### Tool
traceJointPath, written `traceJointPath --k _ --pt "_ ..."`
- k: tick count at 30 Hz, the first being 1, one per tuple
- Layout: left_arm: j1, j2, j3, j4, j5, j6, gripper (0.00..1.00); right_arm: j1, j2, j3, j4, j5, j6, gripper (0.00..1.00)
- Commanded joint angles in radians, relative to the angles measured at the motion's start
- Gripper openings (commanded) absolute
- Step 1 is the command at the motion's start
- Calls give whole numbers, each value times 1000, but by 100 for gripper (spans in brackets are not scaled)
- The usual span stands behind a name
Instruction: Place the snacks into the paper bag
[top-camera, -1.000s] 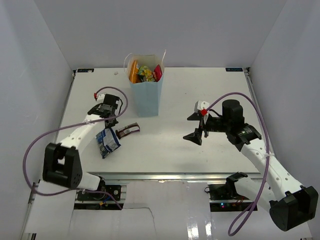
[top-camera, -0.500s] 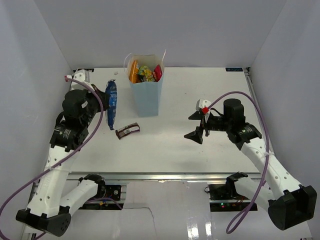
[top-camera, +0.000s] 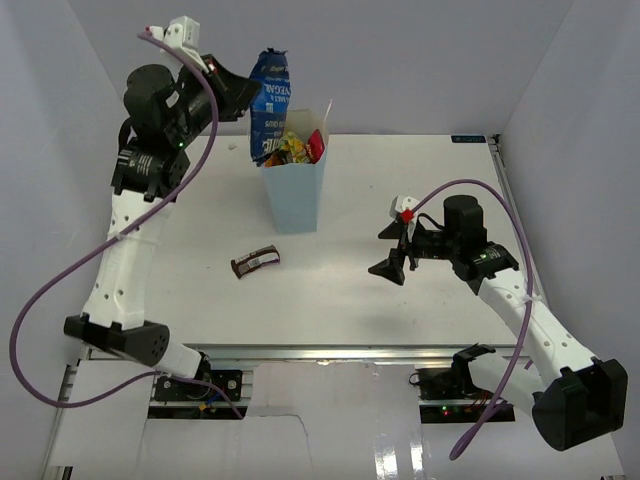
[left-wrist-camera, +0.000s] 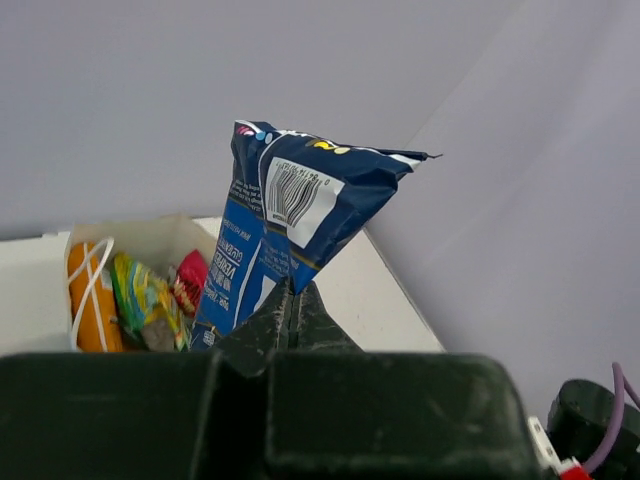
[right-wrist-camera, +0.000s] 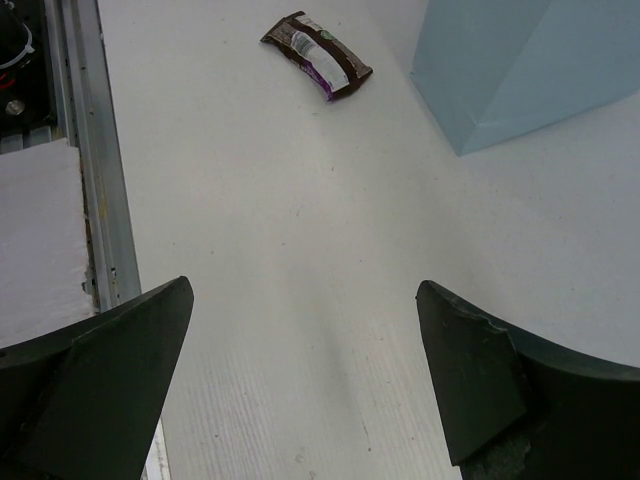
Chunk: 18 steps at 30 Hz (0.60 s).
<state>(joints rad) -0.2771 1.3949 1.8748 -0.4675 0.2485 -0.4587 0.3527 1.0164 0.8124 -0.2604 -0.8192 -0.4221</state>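
Note:
A blue pouch (top-camera: 270, 105) (left-wrist-camera: 290, 225) hangs in the air over the left side of the light-blue paper bag (top-camera: 295, 195). My left gripper (top-camera: 250, 95) (left-wrist-camera: 288, 300) is shut on the pouch's edge, high above the table. Orange, yellow-green and red packets (left-wrist-camera: 140, 295) stand inside the paper bag. The dark brown bar (top-camera: 256, 262) (right-wrist-camera: 317, 55) lies on the table, left of the bag's foot. My right gripper (top-camera: 393, 250) (right-wrist-camera: 305, 375) hovers open over bare table to the right of the bag (right-wrist-camera: 520, 70), holding nothing.
White walls enclose the table on three sides. A metal rail (right-wrist-camera: 95, 150) runs along the table's near edge. The left arm's purple cable (top-camera: 60, 290) loops down on the left.
My left arm has lifted the blue pouch from the table at the left up and rightward to above the paper bag's mouth. The right arm has barely moved.

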Motion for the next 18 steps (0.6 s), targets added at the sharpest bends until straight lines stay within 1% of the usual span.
traceJointPath --k 1,3,4,5,7,10,11,14,17,18 --pt "1 146 156 27 41 -28 0 -11 -2 16 27 -1 9 98" --pt "1 222 225 33 49 -47 0 -20 -7 16 27 -4 9 98" --pt "1 290 278 46 64 -58 0 -23 -7 14 27 -8 8 98" --pt "1 321 299 53 70 -66 0 -26 -7 14 27 -8 8 98" --pt "1 399 337 70 71 -90 0 -34 -6 13 27 -12 6 98" --pt "1 453 337 95 72 -109 0 -41 -6 11 27 -15 3 98" --pt "1 481 330 98 72 -113 0 -43 -7 11 27 -15 2 98" --pt "1 495 278 134 55 -123 0 -47 -9 10 27 -18 0 98" --pt "1 471 120 181 28 -120 0 -54 -9 8 27 -21 2 98" --pt "1 463 91 187 23 -118 0 -54 -10 10 29 -23 2 98"
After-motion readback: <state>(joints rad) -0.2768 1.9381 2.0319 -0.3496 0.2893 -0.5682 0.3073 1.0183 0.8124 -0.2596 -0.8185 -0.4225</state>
